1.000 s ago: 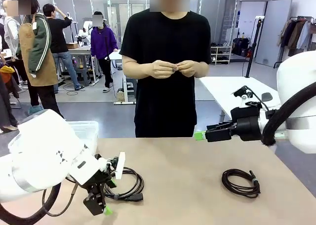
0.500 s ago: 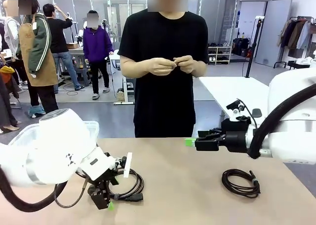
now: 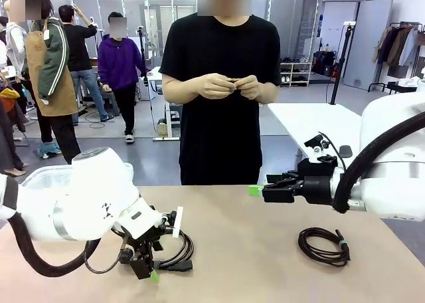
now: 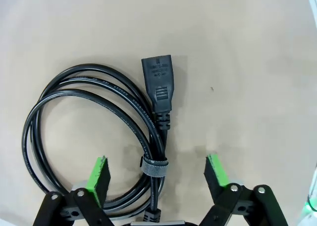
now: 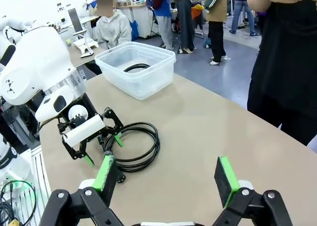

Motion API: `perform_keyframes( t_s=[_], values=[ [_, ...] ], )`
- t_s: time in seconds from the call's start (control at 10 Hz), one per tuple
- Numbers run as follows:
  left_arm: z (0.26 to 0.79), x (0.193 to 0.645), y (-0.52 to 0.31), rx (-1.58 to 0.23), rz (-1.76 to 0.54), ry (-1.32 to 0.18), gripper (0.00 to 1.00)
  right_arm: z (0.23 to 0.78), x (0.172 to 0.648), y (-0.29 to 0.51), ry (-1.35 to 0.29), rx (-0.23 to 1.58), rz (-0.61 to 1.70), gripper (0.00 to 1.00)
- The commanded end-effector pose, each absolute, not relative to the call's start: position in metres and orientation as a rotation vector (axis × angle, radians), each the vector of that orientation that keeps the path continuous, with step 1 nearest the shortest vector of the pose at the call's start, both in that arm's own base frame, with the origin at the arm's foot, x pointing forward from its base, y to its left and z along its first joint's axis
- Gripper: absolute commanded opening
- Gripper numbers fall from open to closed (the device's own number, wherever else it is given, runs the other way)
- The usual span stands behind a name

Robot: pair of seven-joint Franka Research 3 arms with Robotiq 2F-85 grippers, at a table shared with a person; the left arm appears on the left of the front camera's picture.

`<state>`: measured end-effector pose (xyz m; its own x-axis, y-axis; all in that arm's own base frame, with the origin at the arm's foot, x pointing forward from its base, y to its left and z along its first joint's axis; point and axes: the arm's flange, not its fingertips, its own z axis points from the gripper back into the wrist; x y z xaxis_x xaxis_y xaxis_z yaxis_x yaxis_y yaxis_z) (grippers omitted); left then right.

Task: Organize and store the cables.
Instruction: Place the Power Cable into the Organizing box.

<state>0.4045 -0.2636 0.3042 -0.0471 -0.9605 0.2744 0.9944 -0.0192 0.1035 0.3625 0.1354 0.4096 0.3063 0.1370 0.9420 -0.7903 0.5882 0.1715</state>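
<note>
Right wrist view, cable [image 5: 134,66] seemingly in tub [image 5: 148,84], front view, loose coil [image 3: 324,245]

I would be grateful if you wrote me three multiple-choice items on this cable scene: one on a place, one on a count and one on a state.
1. The left claw hangs over:
A) a tied cable
B) a keyboard
C) a plate

2. Coiled cables lying bare on the table in the front view:
A) one
B) two
C) five

3. The right claw is:
A) open and empty
B) shut on a cable
C) shut on a pen

Key:
1 A: it straddles the cable's tie.
2 B: the tied cable, and a second cable at the right.
3 A: its jaws stand apart with nothing between them.
</note>
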Motion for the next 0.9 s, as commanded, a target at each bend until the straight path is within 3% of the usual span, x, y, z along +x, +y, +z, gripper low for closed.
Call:
perform_keyframes(
  t_s=[0.0, 0.1, 0.2, 0.8],
  values=[
    [0.309, 0.413, -0.267, -0.143, -1.598, -0.257, 0.46, 0.41, 0.361, 0.135, -1.075, 0.735, 0.678, 1.0],
    [0.312, 0.413, -0.267, -0.15, -1.599, -0.256, 0.28, 0.41, 0.361, 0.135, -1.075, 0.735, 0.678, 1.0],
    [0.315, 0.412, -0.266, -0.151, -1.598, -0.249, 0.0, 0.41, 0.361, 0.135, -1.075, 0.735, 0.678, 1.0],
    [0.329, 0.417, -0.261, -0.177, -1.561, -0.19, 0.0, 0.41, 0.361, 0.135, -1.075, 0.735, 0.678, 1.0]
  ],
)
